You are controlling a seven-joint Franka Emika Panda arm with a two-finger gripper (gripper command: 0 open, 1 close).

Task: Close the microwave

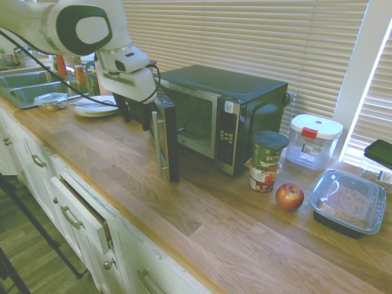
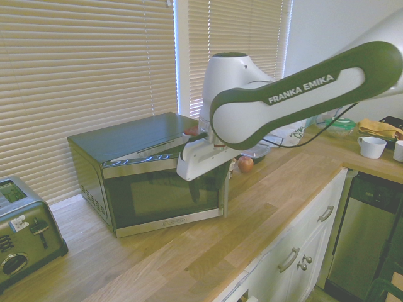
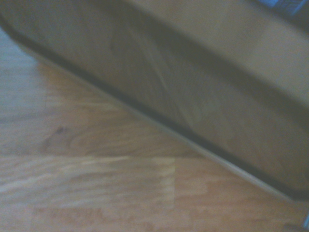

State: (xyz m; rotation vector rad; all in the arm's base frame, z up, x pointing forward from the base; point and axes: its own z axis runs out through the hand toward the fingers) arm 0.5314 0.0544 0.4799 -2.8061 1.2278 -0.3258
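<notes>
The microwave stands on the desk, and in the first exterior view its body lies to the picture's right of the tool. The door stands ajar between them, so the tool is on its outer side, very near the panel; whether they touch cannot be told. The single arm, coming in from the sink end, is already on the side from which a push would close the door. The tool points down with a slight tilt, its fingers apparently parted and holding nothing, crosswise to the door's long axis

That axis runs level from the hinge, at the end nearer the toaster, out to the free edge with its upright handle. The free edge points toward the front of the desk, and the outer face looks toward the sink end. The body's front opening still awaits the door. The coming move likely calls for a sideways sweep against the outer face, curving in toward the body as the door turns on its hinge. Pressure nearer the handle should swing it more easily; pushing close to the hinge could shift the whole microwave instead
</notes>
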